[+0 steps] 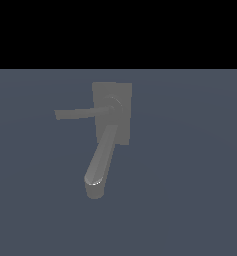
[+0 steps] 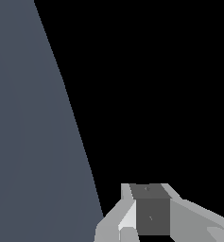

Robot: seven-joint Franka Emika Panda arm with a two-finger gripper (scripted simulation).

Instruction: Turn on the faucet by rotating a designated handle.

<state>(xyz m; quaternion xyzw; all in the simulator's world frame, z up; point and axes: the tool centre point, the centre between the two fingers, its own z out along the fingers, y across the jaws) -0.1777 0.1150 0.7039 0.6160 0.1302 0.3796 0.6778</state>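
The matte grey faucet stands on the blue-grey floor in the exterior view. Its rectangular base plate carries a round hub. The thick rounded spout runs toward the camera and ends in a downturned tip. The handle, a thin flat bar, sticks out from the hub toward the exterior view's left. My gripper does not appear in the exterior view. In the wrist view my gripper shows as one block with no gap between the fingers, and nothing is held. The faucet is out of the wrist view.
The blue-grey floor surrounds the faucet on all sides. In the wrist view only a strip of this floor shows, beside a black background.
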